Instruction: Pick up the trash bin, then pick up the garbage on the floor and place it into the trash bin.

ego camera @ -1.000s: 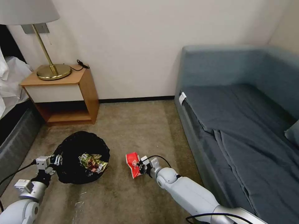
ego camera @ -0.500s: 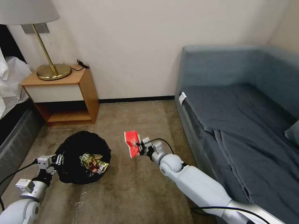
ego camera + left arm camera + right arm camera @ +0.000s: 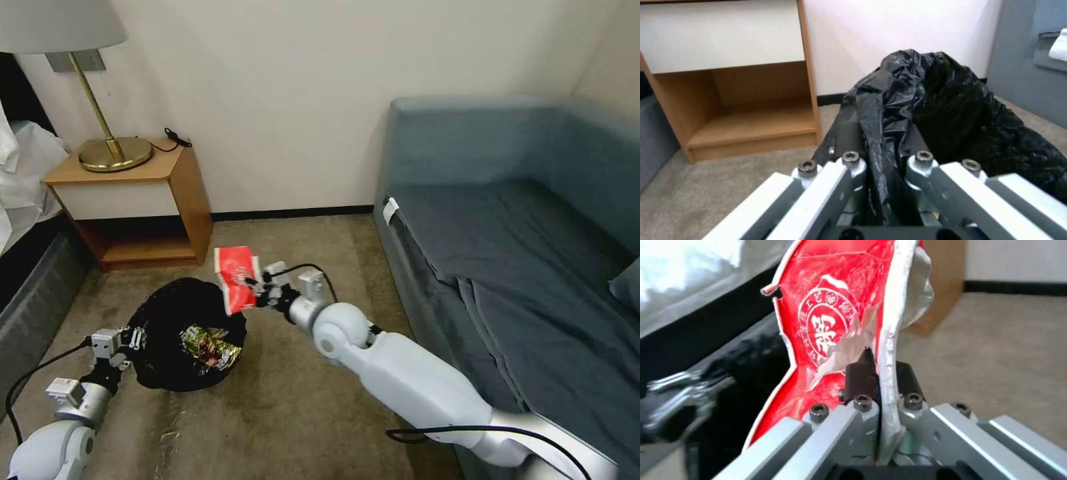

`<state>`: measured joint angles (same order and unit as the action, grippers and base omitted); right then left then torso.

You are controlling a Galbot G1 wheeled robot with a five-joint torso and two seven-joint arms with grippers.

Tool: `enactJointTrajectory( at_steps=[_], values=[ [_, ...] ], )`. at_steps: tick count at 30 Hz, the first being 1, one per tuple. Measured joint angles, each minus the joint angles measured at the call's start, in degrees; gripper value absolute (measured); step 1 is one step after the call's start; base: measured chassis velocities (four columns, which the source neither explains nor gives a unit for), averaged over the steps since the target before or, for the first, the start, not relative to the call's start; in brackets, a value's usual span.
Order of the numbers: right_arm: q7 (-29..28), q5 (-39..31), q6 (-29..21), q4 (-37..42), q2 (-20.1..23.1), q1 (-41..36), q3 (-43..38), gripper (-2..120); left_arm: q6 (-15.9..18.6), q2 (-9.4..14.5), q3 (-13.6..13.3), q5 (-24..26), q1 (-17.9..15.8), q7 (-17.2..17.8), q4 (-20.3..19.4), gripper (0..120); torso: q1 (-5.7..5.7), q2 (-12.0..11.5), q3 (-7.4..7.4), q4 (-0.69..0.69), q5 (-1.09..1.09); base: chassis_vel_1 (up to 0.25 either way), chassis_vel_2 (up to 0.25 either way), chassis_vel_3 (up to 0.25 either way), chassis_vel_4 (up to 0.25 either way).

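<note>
Head view: right gripper (image 3: 261, 291), jaws clamped on the crinkly red foil snack packet (image 3: 236, 278), holds it aloft just over the far-right rim of the low round trash bin lined with crumpled black plastic (image 3: 167, 319); left gripper (image 3: 128, 339) is pinched onto the bin's liner edge, beside the wooden nightstand (image 3: 143, 200). Step in hand, as I judge it: carry-to-bin; next needs the packet centred over the opening before release (a glossy yellow-brown wrapper (image 3: 212, 347) lies inside).

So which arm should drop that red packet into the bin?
The right. Its claw already grips the red packet above the trash bin's edge, while the left claw is clamped on the bin's rim.
</note>
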<state>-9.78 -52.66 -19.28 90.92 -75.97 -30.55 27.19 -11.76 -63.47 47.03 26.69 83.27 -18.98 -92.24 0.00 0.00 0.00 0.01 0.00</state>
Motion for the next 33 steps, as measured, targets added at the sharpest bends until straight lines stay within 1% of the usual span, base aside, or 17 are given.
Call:
enactJointTrajectory(
  at_steps=[2, 3, 5, 11, 16, 19, 20, 21, 23, 24, 25, 26, 27, 28, 30, 31, 33],
  values=[
    [3.91, 0.93, 1.01, -0.58, -0.56, -0.44, 2.29, 0, 0.0, -0.34, -0.3, 0.31, 0.48, 0.0, -1.11, 5, 0.0, 0.0, 0.0, -0.01, 0.0, 0.0, 0.0, 0.0, 0.0],
    [3.91, 0.93, 1.01, -0.58, -0.56, -0.44, 2.29, 0, 0.0, -0.34, -0.3, 0.31, 0.48, 0.0, -1.11, 5, 0.0, 0.0, 0.0, -0.01, 0.0, 0.0, 0.0, 0.0, 0.0],
    [6.57, 2.2, 2.14, -1.2, -0.81, -0.77, 3.94, 0, 0.12, -0.48, -0.55, 0.42, 0.59, 0.17, -1.94, 5, 0.0, 0.0, 0.0, -0.01, 0.0, 0.0, 0.0, 0.0, 0.0],
    [8.88, 3.96, 4.24, -3.62, -1.84, -1.3, 6.58, 0, 0.49, -0.85, -0.79, 0.37, 0.39, 0.81, -2.65, 5, 0.0, 0.0, 0.0, -0.02, 0.0, 0.0, 0.0, 0.0, 0.0],
    [8.99, 6.2, 6.57, -7.76, -3.68, -1.12, 7.84, 0, 0.72, -1.26, -0.79, 0.19, 0.77, 0.96, -3.75, 5, 0.0, 0.0, 0.0, -0.01, -0.01, 0.0, 0.0, 0.0, 0.0],
    [6.68, 6.82, 7.14, -10.38, -5.37, -0.67, 8.13, 0, 0.98, -1.67, -0.71, 0.18, 1.09, 1.05, -4.83, 5, 0.0, 0.0, 0.0, -0.01, 0.0, 0.0, 0.0, 0.0, 0.0],
    [5.57, 6.63, 7.12, -10.94, -5.88, -0.52, 8.13, 5, 1.05, -1.81, -0.64, 0.19, 1.17, 1.1, -5.11, 5, 0.0, 0.0, 0.0, -0.01, 0.0, 0.0, 0.0, 0.0, 0.0],
    [5.57, 6.63, 7.12, -10.94, -5.88, -0.52, 8.13, 5, 1.05, -1.81, -0.64, 0.19, 1.17, 1.1, -5.11, 5, 0.0, 0.0, 0.0, -0.01, 0.0, 0.0, 0.0, 0.0, 0.0],
    [4.36, 6.5, 6.91, -11.2, -6.2, -0.34, 8.13, 14, 1.1, -2.03, -0.47, 0.19, 1.25, 1.13, -5.28, 5, 0.0, 0.0, 0.0, -0.01, 0.0, 0.0, 0.0, 0.0, 0.0],
    [4.36, 6.5, 6.91, -11.2, -6.2, -0.34, 8.13, 14, 1.1, -2.03, -0.47, 0.19, 1.25, 1.13, -5.28, 5, 0.0, 0.0, 0.0, -0.01, 0.0, 0.0, 0.0, 0.0, 0.0],
    [4.0, 6.52, 6.86, -11.19, -6.18, -0.33, 8.17, 18, 1.1, -2.1, -0.38, 0.18, 1.27, 1.14, -5.28, 5, 0.0, 0.0, 0.0, -0.01, 0.0, 0.0, 0.0, 0.0, 0.0],
    [3.63, 6.56, 6.82, -11.08, -6.05, -0.35, 8.24, 25, 1.11, -2.15, -0.27, 0.17, 1.33, 1.15, -5.29, 5, 0.0, 0.0, 0.0, -0.01, 0.0, 0.0, 0.0, 0.0, 0.0],
    [3.63, 6.56, 6.82, -11.08, -6.05, -0.35, 8.24, 25, 1.11, -2.15, -0.27, 0.17, 1.33, 1.15, -5.29, 5, 0.0, 0.0, 0.0, -0.01, 0.0, 0.0, 0.0, 0.0, 0.0],
    [3.43, 6.77, 6.81, -10.94, -5.88, -0.46, 8.24, 28, 1.1, -2.16, -0.19, 0.17, 1.44, 1.16, -5.29, 5, 0.0, 0.0, 0.0, -0.01, 0.0, 0.0, 0.0, 0.0, 0.0],
    [3.17, 7.21, 6.8, -10.3, -5.35, -0.92, 8.25, 39, 1.11, -2.17, -0.04, 0.14, 1.5, 1.17, -5.24, 5, 0.0, 0.0, 0.0, -0.01, 0.0, 0.0, 0.0, 0.0, 0.0],
    [3.17, 7.21, 6.8, -10.3, -5.35, -0.92, 8.25, 39, 1.11, -2.17, -0.04, 0.14, 1.5, 1.17, -5.24, 5, 0.0, 0.0, 0.0, -0.01, 0.0, 0.0, 0.0, 0.0, 0.0],
    [2.86, 7.24, 6.67, -9.08, -4.72, -1.2, 8.25, 51, 1.11, -2.23, -0.03, 0.02, 1.3, 1.17, -4.85, 5, 0.0, 0.0, 0.0, -0.01, 0.0, 0.0, 0.0, 0.0, 0.0]
  ],
)
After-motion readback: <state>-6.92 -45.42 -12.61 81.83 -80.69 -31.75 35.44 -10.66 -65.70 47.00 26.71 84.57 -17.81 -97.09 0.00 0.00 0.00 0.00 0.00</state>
